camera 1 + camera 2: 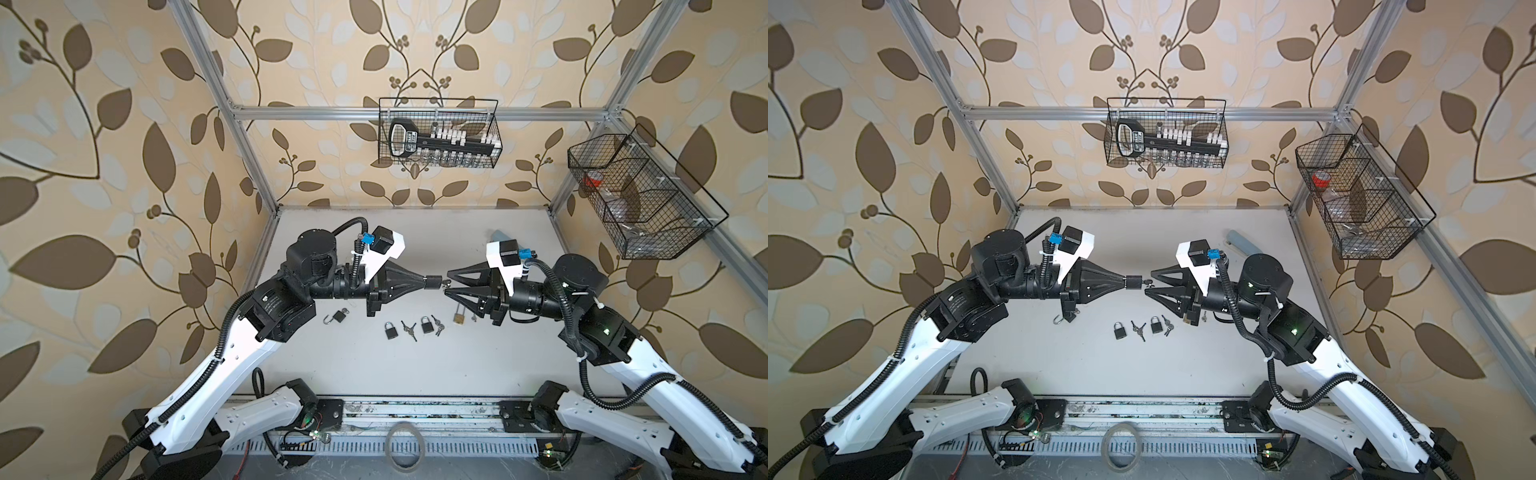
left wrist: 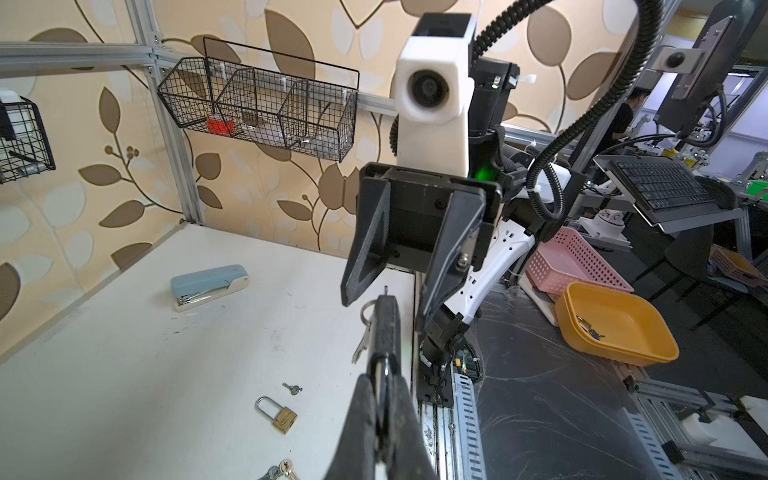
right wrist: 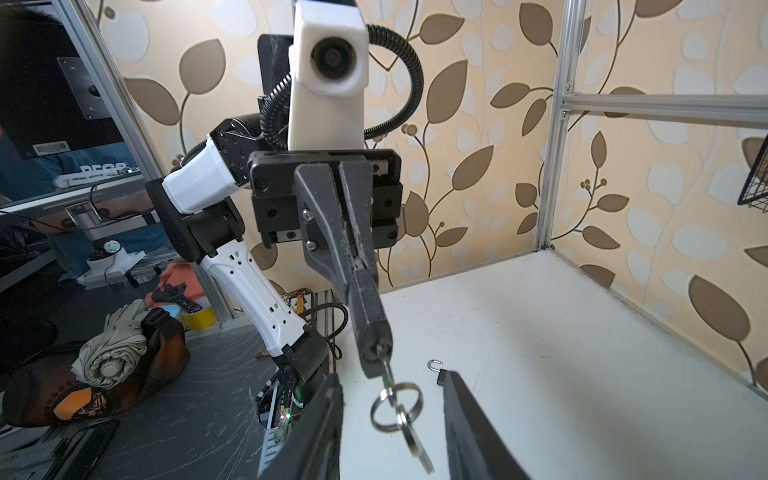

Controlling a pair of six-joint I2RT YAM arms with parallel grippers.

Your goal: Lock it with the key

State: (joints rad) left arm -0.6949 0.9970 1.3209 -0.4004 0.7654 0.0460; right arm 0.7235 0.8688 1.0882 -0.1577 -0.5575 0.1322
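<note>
Half done: key seated in the lock, turn not yet made

Your left gripper (image 1: 425, 281) is clamped tight on the black padlock (image 1: 434, 282). It holds the padlock in the air above the table (image 1: 374, 365), midway between the two arms. In the left wrist view the fingers (image 2: 360, 417) pinch the end with the silver shackle (image 2: 380, 365), and the body juts out away from them. You cannot tell from these views whether the shackle is snapped home.

The key (image 3: 386, 370) sits in the keyhole at the free end of the body. Its key ring (image 3: 397, 405) dangles below with a spare key (image 3: 419, 453) on it, so the insertion looks finished.

Your right gripper (image 3: 390, 376) has its jaws apart, one on either side of the key's head and ring. As far as the right wrist view shows, they touch neither.

What I judge is left for you: close those jaws on the key's head, rotate it to lock, then draw it out. Mind the loose ring, which could get pinched in place of the head.

Down on the table, a brass padlock (image 1: 458, 318) and the other black padlocks (image 1: 390, 330) lie well clear of both grippers.
</note>
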